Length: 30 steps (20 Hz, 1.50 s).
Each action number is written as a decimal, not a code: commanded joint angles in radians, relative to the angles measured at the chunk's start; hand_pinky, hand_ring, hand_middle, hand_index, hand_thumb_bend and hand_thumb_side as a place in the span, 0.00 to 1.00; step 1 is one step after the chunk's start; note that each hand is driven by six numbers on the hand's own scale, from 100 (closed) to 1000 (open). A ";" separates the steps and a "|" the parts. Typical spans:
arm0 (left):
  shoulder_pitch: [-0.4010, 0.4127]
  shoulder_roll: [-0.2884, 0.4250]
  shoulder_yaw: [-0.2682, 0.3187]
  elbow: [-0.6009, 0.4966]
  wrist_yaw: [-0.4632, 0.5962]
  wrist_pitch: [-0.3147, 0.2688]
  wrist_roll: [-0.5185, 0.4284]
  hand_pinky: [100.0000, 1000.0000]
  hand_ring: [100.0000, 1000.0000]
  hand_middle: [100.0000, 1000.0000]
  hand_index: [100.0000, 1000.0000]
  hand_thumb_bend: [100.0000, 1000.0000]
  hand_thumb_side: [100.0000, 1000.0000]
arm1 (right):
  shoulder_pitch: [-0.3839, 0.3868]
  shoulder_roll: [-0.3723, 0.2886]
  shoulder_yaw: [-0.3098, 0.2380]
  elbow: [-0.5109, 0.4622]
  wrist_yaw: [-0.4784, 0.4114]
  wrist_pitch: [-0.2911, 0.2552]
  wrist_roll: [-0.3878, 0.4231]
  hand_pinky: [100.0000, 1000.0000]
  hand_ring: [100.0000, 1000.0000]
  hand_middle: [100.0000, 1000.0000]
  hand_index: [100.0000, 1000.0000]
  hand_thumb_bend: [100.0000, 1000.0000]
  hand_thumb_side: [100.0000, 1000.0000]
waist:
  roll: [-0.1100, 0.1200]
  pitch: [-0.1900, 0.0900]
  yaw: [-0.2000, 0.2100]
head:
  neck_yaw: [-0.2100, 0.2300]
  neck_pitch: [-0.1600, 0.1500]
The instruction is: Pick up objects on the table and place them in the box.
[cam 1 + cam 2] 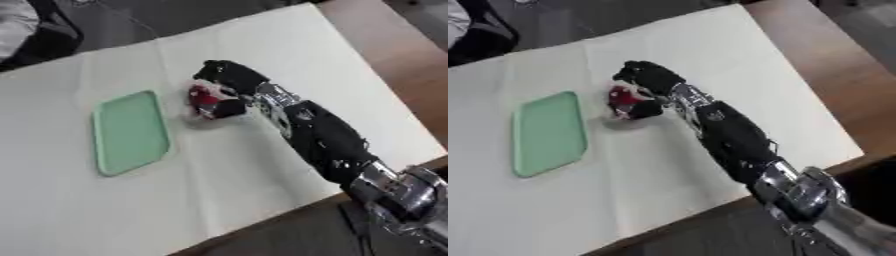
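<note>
My right hand (pixel 229 80) reaches in from the lower right across the white sheet, its fingers and thumb curled round a small red object (pixel 203 98). Hand and object sit just right of a flat pale green tray (pixel 129 131), close to its upper right corner and apart from it. The red object is partly hidden by the fingers; I make out only red with some white specks. It is low over the sheet; whether it touches the sheet is unclear. My left hand shows in neither view.
A white sheet (pixel 262 165) covers the table. Bare brown tabletop (pixel 398 55) shows along the right side, and the table's front edge runs across the lower right. Dark shapes lie beyond the far left edge.
</note>
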 commanded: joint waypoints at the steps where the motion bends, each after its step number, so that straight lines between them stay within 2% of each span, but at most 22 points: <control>1: -0.017 0.006 0.001 -0.014 0.006 -0.005 -0.003 0.37 0.37 0.54 0.64 0.35 0.74 | -0.031 -0.004 -0.010 -0.005 0.013 -0.008 -0.005 0.95 1.00 0.85 0.93 0.25 0.98 | 0.000 -0.010 0.005 | -0.012 -0.012; 10: -0.044 -0.018 0.000 -0.014 0.008 -0.014 -0.003 0.38 0.38 0.55 0.64 0.35 0.74 | -0.065 -0.018 -0.014 -0.004 0.012 -0.011 0.006 0.94 1.00 0.85 0.93 0.24 0.98 | 0.005 0.003 0.027 | -0.030 -0.031; 19: -0.058 -0.029 0.001 -0.014 0.006 -0.020 0.001 0.38 0.38 0.55 0.64 0.35 0.74 | -0.047 -0.047 -0.022 0.012 0.005 -0.020 0.032 0.94 1.00 0.87 0.93 0.22 1.00 | 0.004 0.013 0.039 | -0.028 -0.027; 30: -0.083 -0.052 -0.002 -0.014 0.009 -0.027 -0.002 0.39 0.38 0.55 0.64 0.35 0.73 | -0.043 -0.051 -0.031 0.034 -0.016 -0.035 0.069 0.91 1.00 0.87 0.94 0.22 1.00 | 0.012 0.028 0.062 | -0.052 -0.044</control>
